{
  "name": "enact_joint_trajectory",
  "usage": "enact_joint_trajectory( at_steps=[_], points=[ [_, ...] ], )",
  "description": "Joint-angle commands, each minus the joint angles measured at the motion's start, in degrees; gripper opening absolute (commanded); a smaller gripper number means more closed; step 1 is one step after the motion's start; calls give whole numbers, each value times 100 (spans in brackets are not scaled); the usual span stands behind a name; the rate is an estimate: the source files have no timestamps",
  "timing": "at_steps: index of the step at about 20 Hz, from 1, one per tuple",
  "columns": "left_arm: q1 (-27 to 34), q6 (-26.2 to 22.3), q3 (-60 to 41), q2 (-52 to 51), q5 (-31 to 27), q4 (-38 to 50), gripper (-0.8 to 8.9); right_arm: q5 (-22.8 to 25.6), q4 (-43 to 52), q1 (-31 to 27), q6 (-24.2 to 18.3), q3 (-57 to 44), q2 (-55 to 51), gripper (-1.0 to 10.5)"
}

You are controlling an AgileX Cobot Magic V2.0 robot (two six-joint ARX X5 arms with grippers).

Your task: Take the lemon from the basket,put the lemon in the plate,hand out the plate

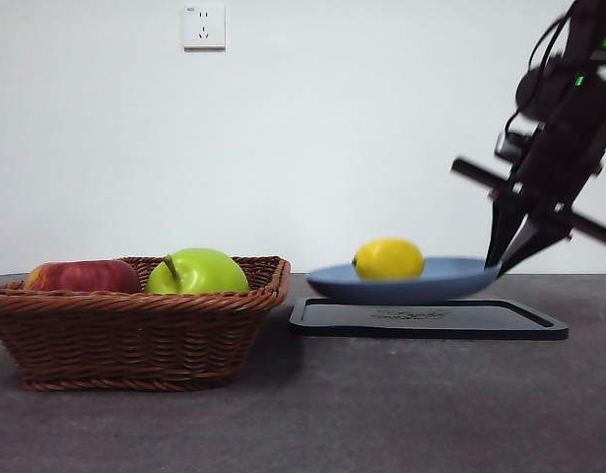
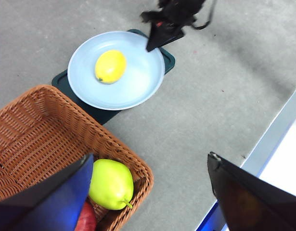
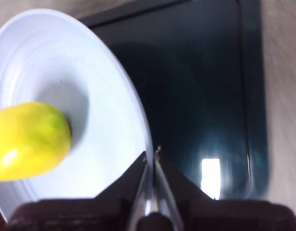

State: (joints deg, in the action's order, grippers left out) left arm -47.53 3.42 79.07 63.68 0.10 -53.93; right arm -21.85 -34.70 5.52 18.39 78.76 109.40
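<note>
Front view shows the right gripper with fingers clenched on the rim of the matte light-blue round plate, lifted above the flat black tray; any tilt could roll the small yellow lemon off, while the left gripper waits released above the brown wicker basket.

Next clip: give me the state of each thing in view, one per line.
lemon: lying in the plate
plate: lifted off the tray, rim pinched
right gripper: shut on plate rim
left gripper: open, above basket
basket: holds both apples
green apple: in basket
red apple: in basket
tray: flat on table
</note>
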Motion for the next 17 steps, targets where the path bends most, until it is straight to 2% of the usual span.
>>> enact_joint_trajectory(
  at_steps=[1, 6, 12, 17],
  points=[
    [-33, -22, 90, 50, -24, 33, 410, -35, 354, 11, -28, 146, 315, 3],
    [-33, -2, 90, 50, -46, 33, 410, -35, 468, 0, -92, 146, 505, 19],
    [-33, 2, 90, 52, -168, 28, 401, -33, 494, -33, -439, 146, 490, 277],
    [-33, -59, 90, 52, -382, 42, 398, -20, 238, -175, -533, 146, -72, 271]
  ],
)
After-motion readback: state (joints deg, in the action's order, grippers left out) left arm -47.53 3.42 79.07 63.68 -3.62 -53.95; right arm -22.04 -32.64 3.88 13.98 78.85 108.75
